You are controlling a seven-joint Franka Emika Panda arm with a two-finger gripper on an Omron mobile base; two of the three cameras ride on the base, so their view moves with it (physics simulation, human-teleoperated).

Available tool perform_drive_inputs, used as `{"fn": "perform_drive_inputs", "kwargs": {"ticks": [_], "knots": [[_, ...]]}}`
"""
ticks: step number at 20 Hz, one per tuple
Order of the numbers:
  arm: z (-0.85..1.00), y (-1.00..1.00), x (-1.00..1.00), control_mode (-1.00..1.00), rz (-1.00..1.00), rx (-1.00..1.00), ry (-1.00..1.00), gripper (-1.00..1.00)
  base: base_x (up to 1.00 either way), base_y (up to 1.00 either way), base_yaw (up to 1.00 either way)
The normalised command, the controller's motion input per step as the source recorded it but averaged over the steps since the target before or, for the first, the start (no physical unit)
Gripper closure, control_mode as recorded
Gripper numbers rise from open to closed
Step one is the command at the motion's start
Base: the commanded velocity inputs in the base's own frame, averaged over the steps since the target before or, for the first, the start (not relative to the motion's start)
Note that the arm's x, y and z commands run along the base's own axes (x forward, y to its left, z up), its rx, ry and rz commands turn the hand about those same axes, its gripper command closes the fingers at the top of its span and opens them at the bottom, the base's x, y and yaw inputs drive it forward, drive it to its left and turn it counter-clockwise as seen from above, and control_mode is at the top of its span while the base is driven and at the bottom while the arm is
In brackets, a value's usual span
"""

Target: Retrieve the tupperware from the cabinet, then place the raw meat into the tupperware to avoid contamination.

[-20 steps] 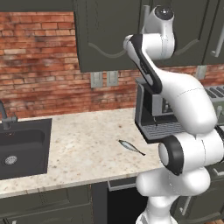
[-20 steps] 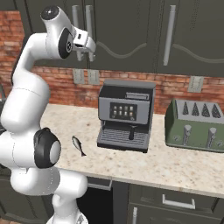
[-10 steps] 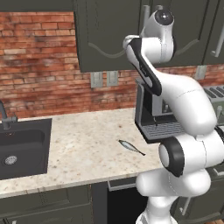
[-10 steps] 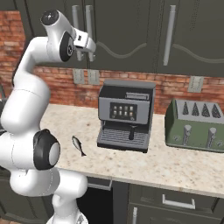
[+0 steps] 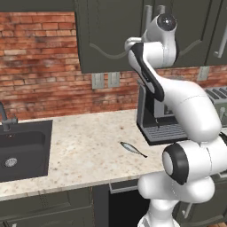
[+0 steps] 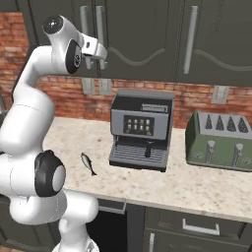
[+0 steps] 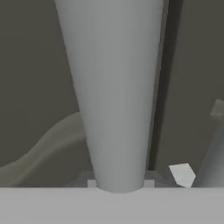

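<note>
The cabinet [image 6: 147, 29] is a dark grey-green wall unit with its arched doors shut. My gripper [image 6: 102, 55] is raised to the lower end of a long grey bar handle [image 6: 101, 24] on the door left of centre. In the hand view that handle [image 7: 113, 87] runs straight down between my fingers, very close, and they look shut on it. The raw meat, a small silvery fish [image 5: 132, 149], lies on the speckled counter [image 5: 88, 146] to the left of the coffee machine, also seen as the fish [image 6: 88, 163] in the right base view. The tupperware is out of view.
A black coffee machine [image 6: 141, 128] stands on the counter under the cabinet, with a green toaster [image 6: 220, 140] to its right. A dark sink [image 5: 22, 148] is set into the counter at the far left. Brick wall runs behind.
The hand has stayed at the cabinet handle while its fingers drew in around the bar. The fish has not moved.
</note>
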Motion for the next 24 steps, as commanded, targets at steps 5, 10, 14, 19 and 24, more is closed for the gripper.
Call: {"fn": "perform_drive_inputs", "kwargs": {"ticks": [5,10,14,19,24], "knots": [[0.18,0.52,-0.52,-1.00,-0.02,-0.06,0.12,1.00,0.00,0.00,0.00],[0.09,0.61,-0.85,-1.00,-0.03,-0.05,0.03,1.00,0.00,0.00,0.00],[0.04,0.79,-0.62,-1.00,0.00,-0.11,0.01,1.00,0.00,0.00,0.00],[0.00,0.73,-0.22,-1.00,-0.01,-0.10,0.03,1.00,0.00,0.00,0.00],[-0.04,0.77,-0.11,-1.00,-0.09,-0.09,0.02,1.00,0.00,0.00,0.00]]}}
